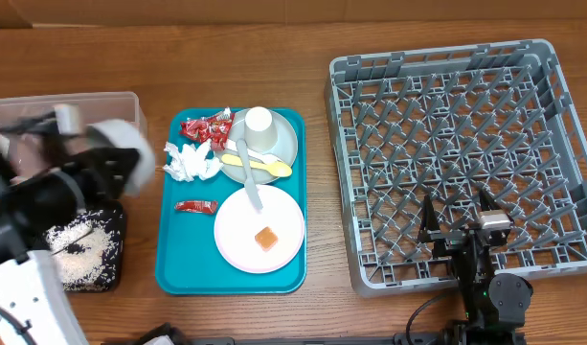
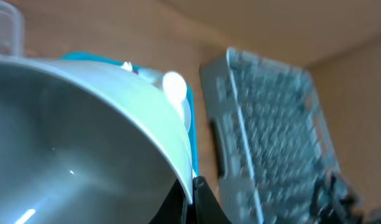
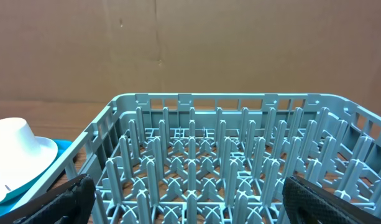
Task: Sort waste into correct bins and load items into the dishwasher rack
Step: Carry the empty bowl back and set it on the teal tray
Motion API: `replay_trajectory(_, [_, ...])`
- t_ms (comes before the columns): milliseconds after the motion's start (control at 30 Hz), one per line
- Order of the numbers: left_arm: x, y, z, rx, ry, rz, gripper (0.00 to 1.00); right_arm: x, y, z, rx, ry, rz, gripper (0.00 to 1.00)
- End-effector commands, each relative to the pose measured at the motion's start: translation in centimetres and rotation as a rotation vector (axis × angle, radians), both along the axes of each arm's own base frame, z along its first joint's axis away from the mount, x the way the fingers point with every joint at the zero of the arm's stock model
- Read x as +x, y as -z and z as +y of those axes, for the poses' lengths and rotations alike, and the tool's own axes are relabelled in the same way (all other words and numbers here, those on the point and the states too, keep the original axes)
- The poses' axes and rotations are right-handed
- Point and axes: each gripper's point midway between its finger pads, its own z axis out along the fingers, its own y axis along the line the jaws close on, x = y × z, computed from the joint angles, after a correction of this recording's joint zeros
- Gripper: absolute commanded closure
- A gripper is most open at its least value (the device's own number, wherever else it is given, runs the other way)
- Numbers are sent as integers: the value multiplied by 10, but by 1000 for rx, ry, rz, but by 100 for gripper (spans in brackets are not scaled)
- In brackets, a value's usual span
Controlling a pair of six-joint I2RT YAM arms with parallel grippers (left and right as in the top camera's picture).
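Observation:
My left gripper is shut on the rim of the small white bowl, which fills the lower left of its view. Overhead, the bowl is blurred and tilted above the clear tub and the black tray, where rice grains lie. On the teal tray lie red candy wrappers, white tissue, a grey-green plate with a white cup, a yellow spoon, a pale fork and a white plate bearing an orange cube. My right gripper stands open over the dishwasher rack.
The rack fills the right wrist view, with the white cup at its left. A brown cardboard wall stands behind the table. The left arm's body covers the table's front left corner.

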Motion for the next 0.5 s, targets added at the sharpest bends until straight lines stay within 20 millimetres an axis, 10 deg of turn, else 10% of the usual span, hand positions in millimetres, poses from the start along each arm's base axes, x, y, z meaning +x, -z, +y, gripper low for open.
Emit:
replay_trajectory(0, [-3,24,-23,175,65,120,96,0,2,-3,0,17,-3,0])
replay_trajectory(467, [-36,103,-65,204,150,507,96,0,2,-3,0,18,-3,0])
